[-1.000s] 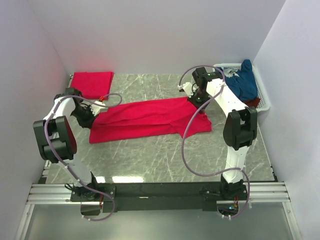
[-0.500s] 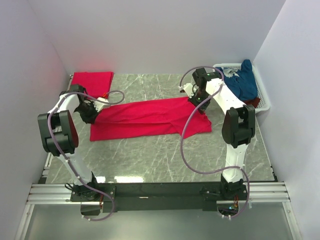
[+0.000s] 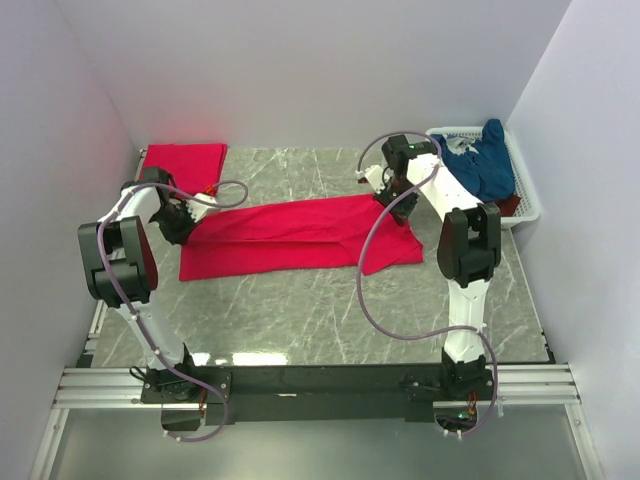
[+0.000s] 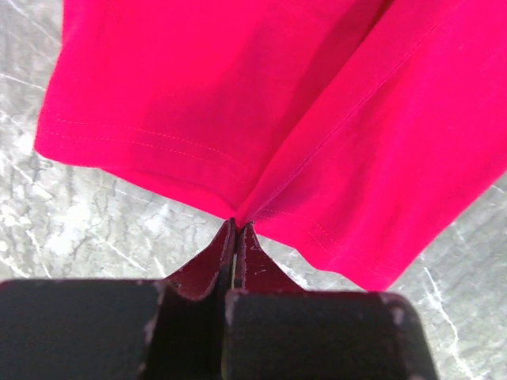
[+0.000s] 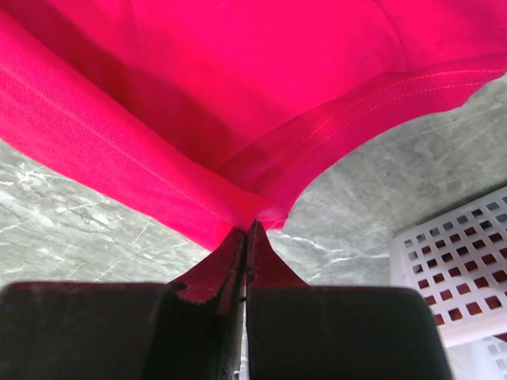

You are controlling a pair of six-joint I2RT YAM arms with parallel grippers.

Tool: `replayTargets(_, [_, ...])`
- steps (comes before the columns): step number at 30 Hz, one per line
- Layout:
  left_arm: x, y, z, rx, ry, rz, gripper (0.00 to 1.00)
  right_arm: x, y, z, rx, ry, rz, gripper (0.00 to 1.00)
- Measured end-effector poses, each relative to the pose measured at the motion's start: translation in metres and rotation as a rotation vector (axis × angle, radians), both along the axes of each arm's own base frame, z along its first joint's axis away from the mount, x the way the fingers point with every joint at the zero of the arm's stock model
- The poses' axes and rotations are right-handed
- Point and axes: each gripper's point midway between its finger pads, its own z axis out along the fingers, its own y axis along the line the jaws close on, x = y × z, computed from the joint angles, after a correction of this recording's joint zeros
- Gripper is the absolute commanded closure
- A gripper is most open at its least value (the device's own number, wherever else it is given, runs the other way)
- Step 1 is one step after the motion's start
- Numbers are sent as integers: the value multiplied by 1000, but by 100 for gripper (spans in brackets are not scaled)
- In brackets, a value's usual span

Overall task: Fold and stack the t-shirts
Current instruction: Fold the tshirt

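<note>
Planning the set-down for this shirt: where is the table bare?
Bare: the wide near strip between the spread red shirt and the mounting rail; a narrower far strip between the folded red shirt and the basket. Crowded: both far corners.

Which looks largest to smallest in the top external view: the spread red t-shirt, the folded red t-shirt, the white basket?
1. spread red t-shirt, clearly largest
2. white basket
3. folded red t-shirt, somewhat smaller than the basket
</note>
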Motion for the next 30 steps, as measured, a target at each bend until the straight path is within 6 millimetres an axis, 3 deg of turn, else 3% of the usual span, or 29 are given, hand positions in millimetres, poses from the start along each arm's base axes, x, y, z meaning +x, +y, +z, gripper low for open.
replayTargets(1, [1,1,0,3,-3,1,87,0,0,-1,-1,3,-2,92])
replayTargets(2, [2,1,0,5,-7,5,81,0,0,-2,-1,6,-7,76])
replayTargets(3, [3,1,-1,5,-9,9,76,-1,0,-4,-1,11,-15,70])
replayTargets(4, [4,1,-2,4,-8,20,62,-1,0,-4,-2,15,-16,63])
replayTargets(5, [5,1,-3,2,-6,25,56,1,1,-3,0,15,-23,53])
replayTargets(6, [6,1,-4,-5,-1,43,52,3,1,-2,6,15,-35,52])
replayTargets(10, [8,2,-1,-64,4,113,44,14,-6,18,70,-7,-111,51])
replayTargets(14, [0,12,5,-127,14,201,43,17,-34,34,192,-3,-259,54])
replayTargets(20, [-30,13,10,-228,64,356,38,-36,-71,3,327,215,-507,59])
replayTargets(25, [-47,-3,4,-328,140,456,36,-69,-56,-21,377,354,-582,59])
replayTargets(30, [-54,-6,1,-392,176,542,35,-72,-45,-30,401,367,-603,59])
